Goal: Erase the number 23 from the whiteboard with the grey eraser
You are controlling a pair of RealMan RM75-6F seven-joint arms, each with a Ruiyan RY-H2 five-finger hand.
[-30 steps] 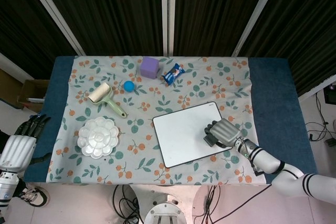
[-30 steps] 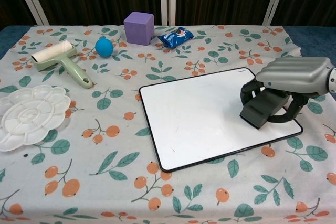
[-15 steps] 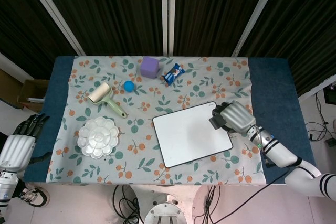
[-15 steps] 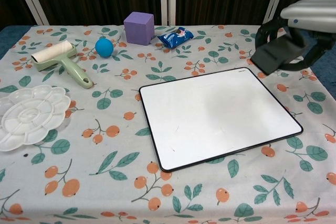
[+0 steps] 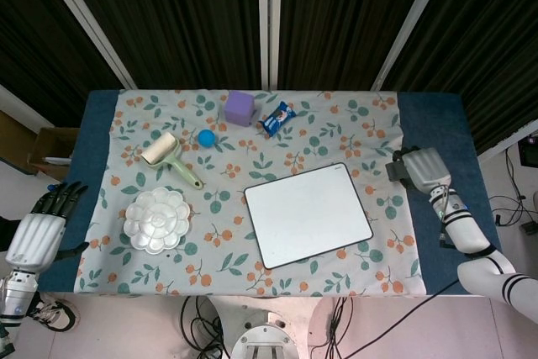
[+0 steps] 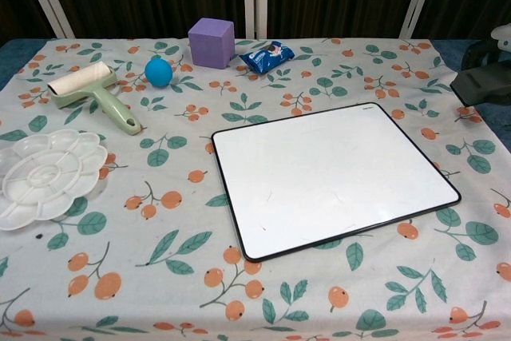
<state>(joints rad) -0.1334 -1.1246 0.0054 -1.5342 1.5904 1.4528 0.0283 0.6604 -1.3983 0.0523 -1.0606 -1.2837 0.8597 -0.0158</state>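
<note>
The desk (image 5: 437, 132) carries a white floral-print cloth (image 6: 263, 293) over blue. A black-framed rectangular whiteboard (image 6: 331, 175) lies flat right of centre on the cloth, its surface wiped clean apart from faint specks. The right hand (image 5: 420, 167), silver, is off the board's right edge, over the blue margin, fingers curled around the dark grey block eraser (image 6: 482, 84), held apart from the board. The left hand (image 5: 40, 229) hangs off the desk's near left corner, dark fingers straight and slightly apart, holding nothing. A white flower-shaped palette (image 6: 46, 175) sits near left; a green-handled lint roller (image 6: 92, 92), purple cube (image 6: 211, 42), blue snack packet (image 6: 267, 56) and blue ball (image 6: 159, 71) lie along the far side.
</note>
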